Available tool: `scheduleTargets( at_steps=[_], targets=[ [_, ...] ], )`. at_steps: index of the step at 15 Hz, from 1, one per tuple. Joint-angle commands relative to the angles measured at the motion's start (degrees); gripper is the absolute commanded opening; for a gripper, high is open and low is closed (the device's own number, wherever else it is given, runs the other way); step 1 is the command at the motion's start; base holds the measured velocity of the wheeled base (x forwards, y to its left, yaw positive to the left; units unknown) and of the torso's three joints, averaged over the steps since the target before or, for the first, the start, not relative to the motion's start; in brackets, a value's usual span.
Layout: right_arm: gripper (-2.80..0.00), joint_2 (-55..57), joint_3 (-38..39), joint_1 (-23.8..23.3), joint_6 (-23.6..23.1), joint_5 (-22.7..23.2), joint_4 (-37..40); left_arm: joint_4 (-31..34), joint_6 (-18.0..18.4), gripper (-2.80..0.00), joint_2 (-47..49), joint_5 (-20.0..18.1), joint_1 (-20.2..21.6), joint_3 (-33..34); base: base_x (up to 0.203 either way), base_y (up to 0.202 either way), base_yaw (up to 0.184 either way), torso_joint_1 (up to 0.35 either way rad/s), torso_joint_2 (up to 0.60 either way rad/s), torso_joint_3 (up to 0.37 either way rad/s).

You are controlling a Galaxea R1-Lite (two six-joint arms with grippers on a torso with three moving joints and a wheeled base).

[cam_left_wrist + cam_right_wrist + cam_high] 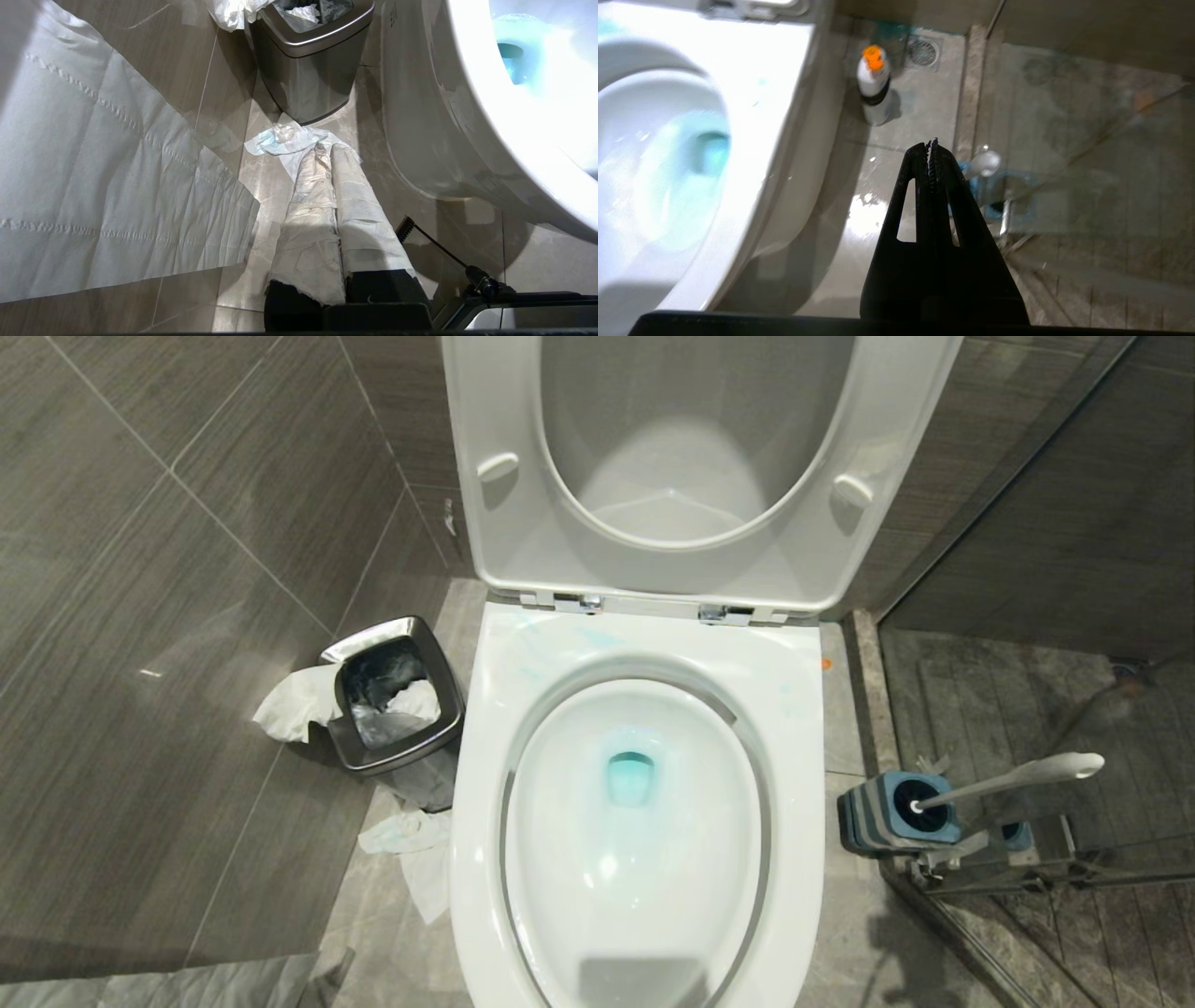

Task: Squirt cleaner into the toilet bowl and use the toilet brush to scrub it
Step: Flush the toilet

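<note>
Your right gripper hung with jaws pressed together, empty, above the floor beside the white glossy ceramic toilet bowl. Just beyond stood the white-handled toilet brush in its blue holder; farther off, the pale orange-capped cleaner bottle. Your paper-wrapped left gripper sat closed, empty.

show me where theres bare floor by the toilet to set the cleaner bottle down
Bare tile lies right of the toilet bowl, between the cleaner and the brush holder with the toilet brush in it. The left side is crowded: the steel bin and loose tissue fill the strip there. Both grippers are shut and empty.
</note>
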Motion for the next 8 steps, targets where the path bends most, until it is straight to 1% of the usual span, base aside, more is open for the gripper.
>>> scheduleTargets(
  at_steps=[1, 2, 3, 4, 5, 6, 8],
  targets=[
    [-2.8, -10.1, 0.8, 1.8, 0.1, 0.8, 7.0, 0.0, 0.0, -2.8, 0.1, 0.0, 0.0, 0.1, 0.0, 0.0, 0.0, 0.0, 0.0, 0.0],
    [-2.8, -12.7, 1.9, 4.2, 0.1, 0.4, 9.2, 0.0, 0.0, -2.8, 0.1, 0.0, 0.0, 0.1, 0.0, 0.0, 0.0, 0.0, 0.0, 0.0],
    [-2.8, -14.3, 4.7, 7.0, 0.1, -2.5, 9.9, 0.0, 0.0, -2.8, 0.1, 0.0, 0.0, 0.1, 0.0, 0.0, 0.0, 0.0, 0.0, 0.0],
    [-2.8, -16.5, 7.1, 9.5, 0.2, -7.6, 9.9, 0.0, 0.0, -2.8, 0.1, 0.0, 0.0, 0.1, 0.0, 0.0, 0.0, 0.0, 0.0, 0.0],
    [-2.8, -19.7, 9.9, 11.2, 0.2, -10.9, 9.9, 0.0, 0.0, -2.8, 0.1, 0.0, 0.0, 0.1, 0.0, 0.0, 0.0, 0.0, 0.0, 0.0],
    [-2.8, -23.4, 13.2, 12.5, 0.1, -12.6, 9.9, 0.0, 0.0, -2.8, 0.1, 0.0, 0.0, 0.1, 0.0, 0.0, 0.0, 0.0, 0.0, 0.0],
    [-2.8, -30.1, 18.6, 14.5, -0.7, -13.7, 10.2, 0.0, 0.0, -2.8, 0.1, 0.0, 0.0, 0.1, 0.0, 0.0, 0.0, 0.0, 0.0, 0.0]
  ],
)
